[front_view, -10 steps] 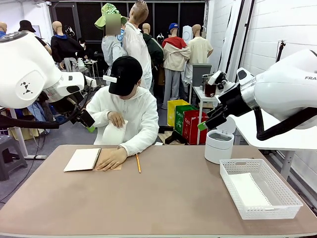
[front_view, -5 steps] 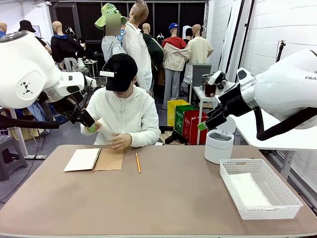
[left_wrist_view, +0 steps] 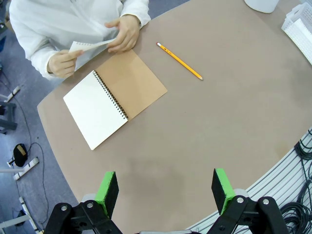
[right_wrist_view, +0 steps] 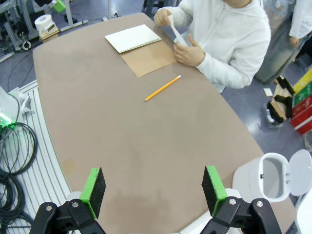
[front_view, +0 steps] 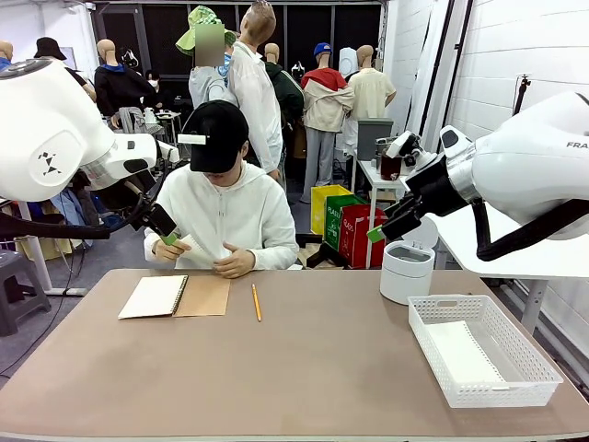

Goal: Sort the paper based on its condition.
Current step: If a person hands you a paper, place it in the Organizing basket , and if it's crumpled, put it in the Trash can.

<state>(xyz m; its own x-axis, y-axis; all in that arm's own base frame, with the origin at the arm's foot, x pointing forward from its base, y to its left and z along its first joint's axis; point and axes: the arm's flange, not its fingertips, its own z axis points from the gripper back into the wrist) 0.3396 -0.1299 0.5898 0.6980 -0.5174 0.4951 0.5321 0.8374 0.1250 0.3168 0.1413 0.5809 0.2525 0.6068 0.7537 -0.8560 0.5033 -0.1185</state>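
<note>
Both grippers, left point(left_wrist_view: 165, 191) and right point(right_wrist_view: 153, 191), hang released and empty above the table point(front_view: 322, 368). Far ahead of each, the person's hands point(left_wrist_view: 124, 34) hold the paper point(left_wrist_view: 87, 46). Judged light, limp, easily creased; best pinched at a free edge.

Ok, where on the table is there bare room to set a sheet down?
The widest bare stretch is the near middle of the table, between the open spiral notebook on the left and the white basket on the right, below the pencil. The right side is crowded by the basket and the small white bin.
</note>
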